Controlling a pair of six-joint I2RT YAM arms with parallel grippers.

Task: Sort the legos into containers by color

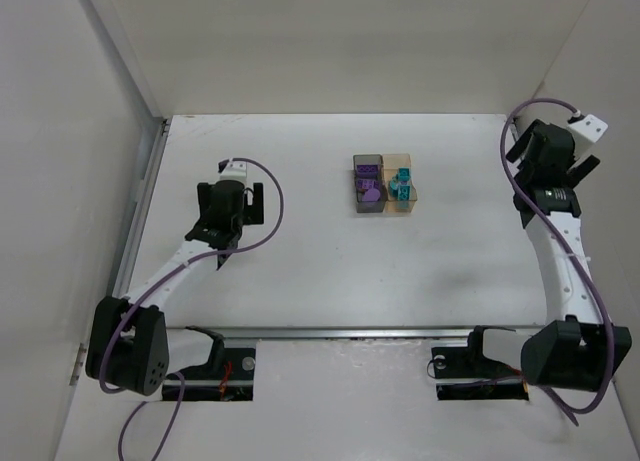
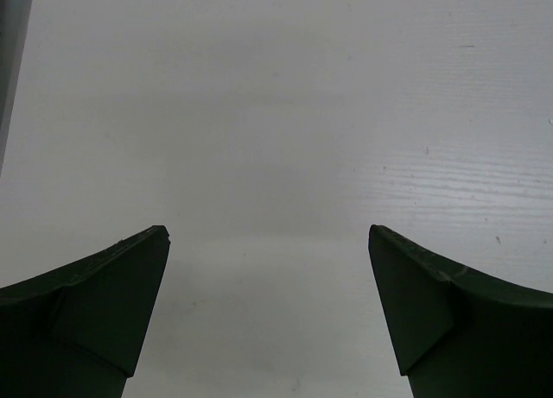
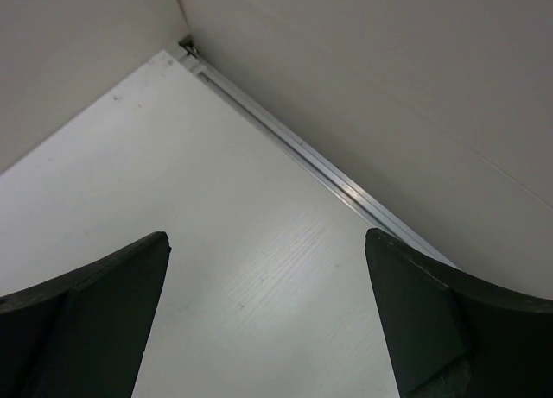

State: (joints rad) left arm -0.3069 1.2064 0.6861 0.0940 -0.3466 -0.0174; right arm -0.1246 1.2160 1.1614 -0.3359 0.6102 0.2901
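Zero loose legos on the counter [image 1: 300, 281] that I can spot, so sorting looks done or very close to it. Near side first: left gripper [image 2: 268, 234] hangs over bare counter on the left, well apart from the containers [image 1: 385, 210]. Its wrist view shows both fingers [image 2: 95, 303] spread wide with nothing between them, just white surface. Mid-counter, a bit right of centre, sit the two joined bins: dark grey bin [image 1: 367, 209] on the left, amber bin [image 1: 402, 208] touching it on the right. Purple legos [image 1: 368, 187] sit inside the grey one, teal legos [image 1: 399, 181] inside the amber one. No teal in grey or purple in amber that I can make out, but the bricks are too small from above to count, or to rule out one buried underneath. Further back, right gripper [image 3: 268, 238] is out by the far right side, well apart from the bins, aimed at the corner where counter meets wall [image 3: 389, 70] along a metal rail [image 3: 302, 152]. Fingers spread there too, holding nothing. My read: colour split complete, nothing in hand, nothing waiting for pickup. What's left, if anything, is a check for a stray brick hidden behind an arm or outside the views; I can't confirm that from here.
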